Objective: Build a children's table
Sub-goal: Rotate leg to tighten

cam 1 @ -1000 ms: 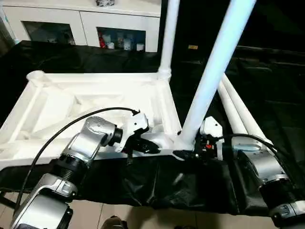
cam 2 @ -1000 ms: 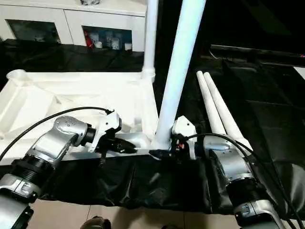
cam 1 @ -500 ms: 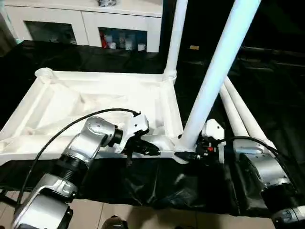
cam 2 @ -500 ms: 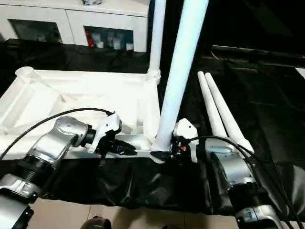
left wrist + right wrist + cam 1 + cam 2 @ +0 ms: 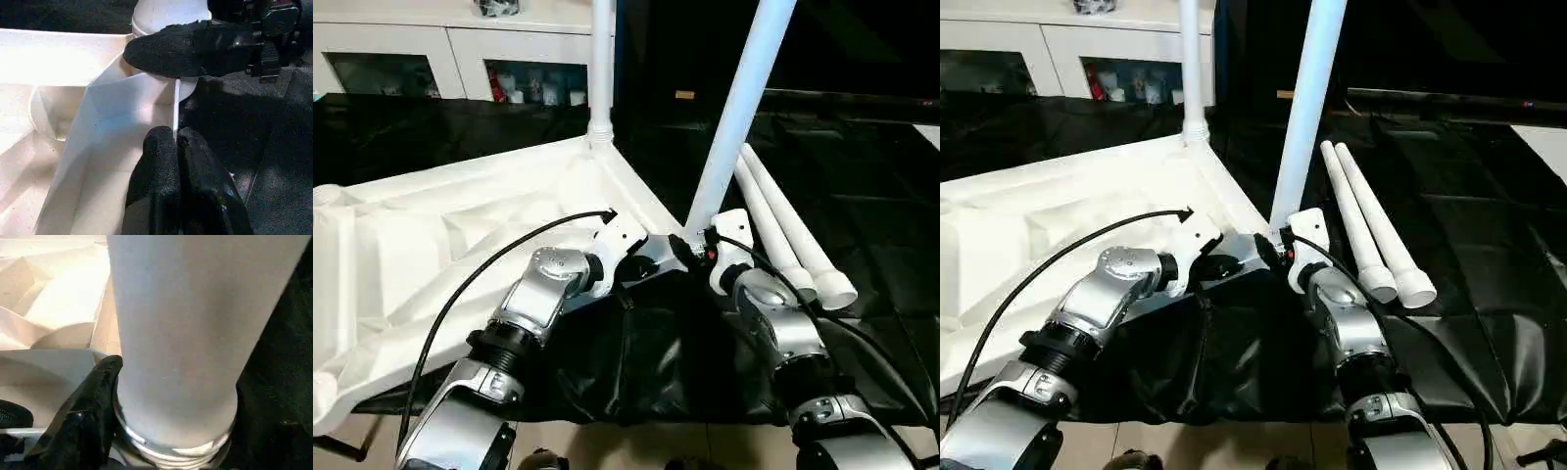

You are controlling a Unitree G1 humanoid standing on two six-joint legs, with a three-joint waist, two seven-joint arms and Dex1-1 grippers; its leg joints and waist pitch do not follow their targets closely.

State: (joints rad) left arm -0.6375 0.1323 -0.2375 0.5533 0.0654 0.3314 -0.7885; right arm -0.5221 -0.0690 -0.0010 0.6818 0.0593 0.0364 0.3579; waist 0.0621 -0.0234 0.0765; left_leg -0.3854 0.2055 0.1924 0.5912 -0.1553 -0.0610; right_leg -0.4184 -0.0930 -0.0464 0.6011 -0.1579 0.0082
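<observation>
The children's table top [image 5: 431,235] lies upside down on a black sheet, one corner pointing at me. Two white legs stand upright in its sockets: a far one [image 5: 601,69] and a near one [image 5: 739,108] at that corner. Two more legs [image 5: 783,230] lie loose side by side on the right. My left gripper [image 5: 175,137] is shut on the thin rim of the table top beside the near socket. My right gripper [image 5: 690,245] is closed around the near leg's base [image 5: 186,333], one black finger [image 5: 93,406] pressed on it and the other hidden behind the leg.
A white cabinet [image 5: 460,59] with glass doors stands at the back. The black sheet [image 5: 862,157] covers the work surface and hangs over its near edge. Beige floor [image 5: 607,441] shows below, between my forearms.
The table top has turned, its left side swinging toward me, with both grippers staying at the near corner. The view has shifted too. The right arm now reaches the leg more steeply.
</observation>
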